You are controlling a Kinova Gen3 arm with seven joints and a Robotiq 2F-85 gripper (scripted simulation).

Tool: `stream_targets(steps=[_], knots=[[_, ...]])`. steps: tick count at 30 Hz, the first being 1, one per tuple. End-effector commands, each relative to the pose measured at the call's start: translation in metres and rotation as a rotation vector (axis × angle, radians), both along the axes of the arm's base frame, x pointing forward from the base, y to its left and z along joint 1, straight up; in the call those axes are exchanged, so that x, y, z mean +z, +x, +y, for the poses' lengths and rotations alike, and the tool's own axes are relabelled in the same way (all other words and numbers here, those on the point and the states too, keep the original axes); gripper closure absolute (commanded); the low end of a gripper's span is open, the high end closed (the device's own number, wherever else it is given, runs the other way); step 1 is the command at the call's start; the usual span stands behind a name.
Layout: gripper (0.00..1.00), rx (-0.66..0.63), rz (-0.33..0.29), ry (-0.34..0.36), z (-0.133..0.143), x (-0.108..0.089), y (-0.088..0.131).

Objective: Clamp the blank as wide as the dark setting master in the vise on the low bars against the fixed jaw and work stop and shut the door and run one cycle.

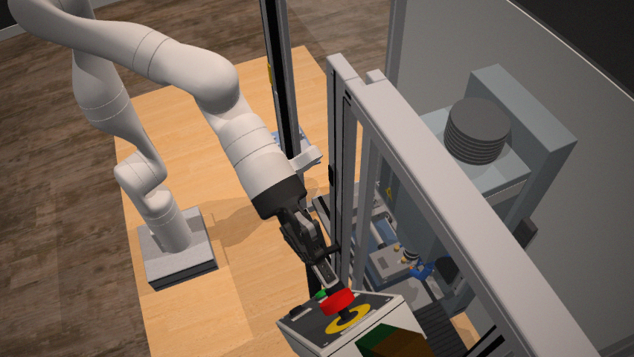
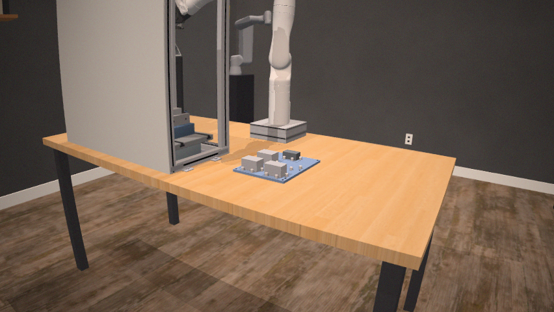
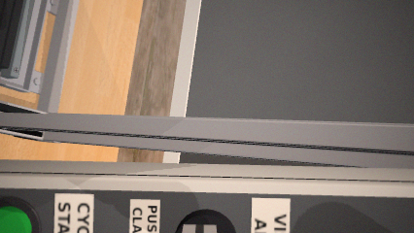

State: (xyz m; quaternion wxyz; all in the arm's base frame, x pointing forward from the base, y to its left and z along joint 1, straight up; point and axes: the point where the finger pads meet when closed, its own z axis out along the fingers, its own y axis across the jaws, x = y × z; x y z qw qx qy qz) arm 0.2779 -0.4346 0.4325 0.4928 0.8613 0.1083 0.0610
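a workshop, with a guarded machine [image 1: 443, 177]
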Motion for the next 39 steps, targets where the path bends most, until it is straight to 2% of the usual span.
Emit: stream_targets(steps=[1,39], knots=[[0.90,-0.001,-0.008,-0.004,-0.0029,0.0022,0.0004],[0.90,-0.001,-0.005,-0.003,-0.0046,0.0000,0.0011]])
